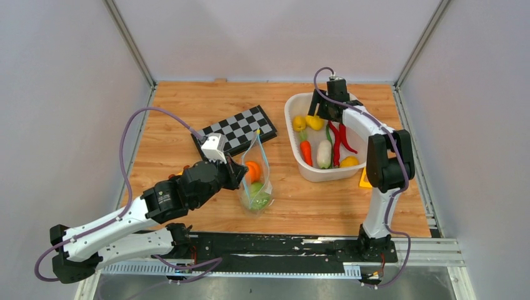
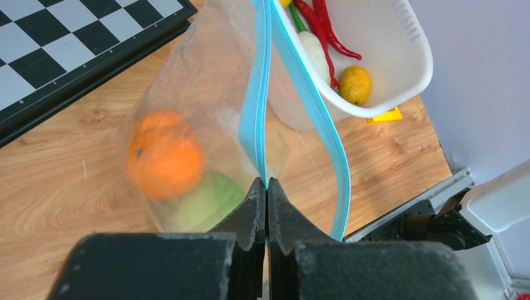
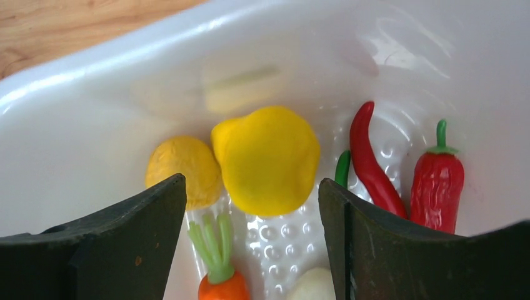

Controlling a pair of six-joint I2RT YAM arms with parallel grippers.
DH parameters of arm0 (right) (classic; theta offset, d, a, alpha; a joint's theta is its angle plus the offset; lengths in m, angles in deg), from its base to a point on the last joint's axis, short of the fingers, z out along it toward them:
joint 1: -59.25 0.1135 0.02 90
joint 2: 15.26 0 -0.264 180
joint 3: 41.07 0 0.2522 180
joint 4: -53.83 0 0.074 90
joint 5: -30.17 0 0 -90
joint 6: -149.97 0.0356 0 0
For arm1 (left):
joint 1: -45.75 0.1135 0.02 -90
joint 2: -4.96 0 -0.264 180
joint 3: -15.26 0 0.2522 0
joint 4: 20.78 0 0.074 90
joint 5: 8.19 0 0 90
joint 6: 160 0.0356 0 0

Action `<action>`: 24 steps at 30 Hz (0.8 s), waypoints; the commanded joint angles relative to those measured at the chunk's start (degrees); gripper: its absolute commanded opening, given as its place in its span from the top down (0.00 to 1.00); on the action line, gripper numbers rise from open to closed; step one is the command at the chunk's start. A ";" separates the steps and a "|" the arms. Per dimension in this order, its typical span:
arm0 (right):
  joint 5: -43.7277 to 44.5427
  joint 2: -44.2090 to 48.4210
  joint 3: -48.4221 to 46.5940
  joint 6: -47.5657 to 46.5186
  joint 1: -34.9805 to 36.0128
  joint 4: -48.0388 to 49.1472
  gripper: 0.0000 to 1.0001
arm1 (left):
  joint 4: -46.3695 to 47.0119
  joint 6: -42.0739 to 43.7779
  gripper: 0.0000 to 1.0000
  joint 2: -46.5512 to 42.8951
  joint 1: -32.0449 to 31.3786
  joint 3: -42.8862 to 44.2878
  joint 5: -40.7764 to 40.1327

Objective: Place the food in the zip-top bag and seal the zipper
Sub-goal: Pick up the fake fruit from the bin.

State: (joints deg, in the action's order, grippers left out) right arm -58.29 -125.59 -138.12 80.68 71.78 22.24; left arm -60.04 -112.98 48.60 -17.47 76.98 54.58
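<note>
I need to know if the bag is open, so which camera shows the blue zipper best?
The left wrist view: the zipper runs large through the frame, its two strips parted, the left jaws shut on one. The top external view shows only thin blue lines. The right wrist view shows none of it, just the basket.

Lab cell: grey panels (image 1: 62,94), aluminium frame (image 1: 129,40).

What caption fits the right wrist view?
Open right gripper poised over a yellow fruit in the basket, red peppers and a carrot alongside.
</note>
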 commanded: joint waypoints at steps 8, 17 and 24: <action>-4.08 -6.45 -6.70 -1.91 -2.25 -1.82 0.33 | 2.54 1.23 1.00 -0.21 0.00 -0.55 -0.54; -7.57 -7.00 -4.12 -3.01 -2.42 -0.30 0.33 | 3.02 1.41 1.00 1.14 -0.04 -0.08 0.65; -8.61 -5.69 -2.94 -3.04 -2.67 -0.67 0.51 | 2.91 0.87 1.00 0.78 -0.03 -0.33 0.88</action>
State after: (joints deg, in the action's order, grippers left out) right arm -65.72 -132.38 -141.87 78.17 69.53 21.04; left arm -59.06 -112.45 49.80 -17.47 76.50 55.33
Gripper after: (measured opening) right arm 0.537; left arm 0.008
